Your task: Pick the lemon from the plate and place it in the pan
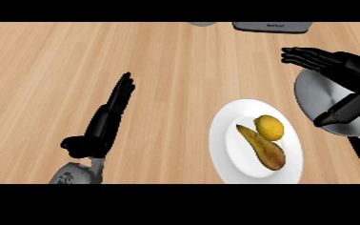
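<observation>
Looking down from the head view, nothing of the task appears done yet: the lemon (pixel 270 127) lies on the white plate (pixel 228 143), touching a brownish pear-like fruit (pixel 264 148) beside it. The right hand (pixel 325 62) hangs over the grey pan (pixel 318 95) at the right edge, its fingers (pixel 299 56) straight and apart, holding nothing; the lemon sits below and to the left of those fingers, near but apart from them. The left hand (pixel 105 119) rests open on the wooden bench (pixel 105 52), fingers up, well apart from the plate. By my judgement the whole job remains: reaching to the lemon, closing on it, lifting it, and setting it in the pan just beside the plate.
</observation>
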Motion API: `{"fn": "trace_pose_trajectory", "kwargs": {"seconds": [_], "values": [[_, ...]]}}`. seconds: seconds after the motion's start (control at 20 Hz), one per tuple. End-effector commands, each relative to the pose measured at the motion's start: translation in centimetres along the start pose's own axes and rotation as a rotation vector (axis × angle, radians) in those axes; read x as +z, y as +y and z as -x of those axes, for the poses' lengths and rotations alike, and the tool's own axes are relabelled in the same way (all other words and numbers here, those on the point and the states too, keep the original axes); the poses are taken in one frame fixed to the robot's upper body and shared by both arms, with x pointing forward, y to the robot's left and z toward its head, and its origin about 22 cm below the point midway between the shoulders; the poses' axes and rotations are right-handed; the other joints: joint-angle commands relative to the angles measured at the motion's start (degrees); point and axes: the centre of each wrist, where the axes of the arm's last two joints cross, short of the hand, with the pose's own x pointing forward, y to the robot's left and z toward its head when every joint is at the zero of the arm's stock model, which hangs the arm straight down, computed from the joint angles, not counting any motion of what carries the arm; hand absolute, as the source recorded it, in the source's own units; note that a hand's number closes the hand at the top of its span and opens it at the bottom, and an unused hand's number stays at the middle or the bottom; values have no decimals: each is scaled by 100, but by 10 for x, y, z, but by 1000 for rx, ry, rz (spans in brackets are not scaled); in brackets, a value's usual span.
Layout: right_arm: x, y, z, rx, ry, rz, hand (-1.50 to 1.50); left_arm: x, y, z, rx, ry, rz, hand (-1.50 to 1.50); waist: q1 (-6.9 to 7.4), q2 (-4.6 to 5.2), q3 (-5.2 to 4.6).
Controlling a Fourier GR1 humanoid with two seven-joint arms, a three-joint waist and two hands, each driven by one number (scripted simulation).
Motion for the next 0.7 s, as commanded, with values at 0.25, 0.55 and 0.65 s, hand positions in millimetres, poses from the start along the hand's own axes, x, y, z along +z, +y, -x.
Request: {"fn": "trace_pose_trajectory", "kwargs": {"seconds": [0.25,0.55,0.65], "values": [[-53,42,-20,265,10,-459,-150,-1,5,1,-8,-2,-15,0,-30,-31,-9],[-40,64,12,472,51,-553,-150,4,7,2,-5,2,-20,0,-95,-42,-16],[-25,63,34,481,70,-563,-150,9,0,0,4,-5,-10,0,-67,-41,-18]]}}
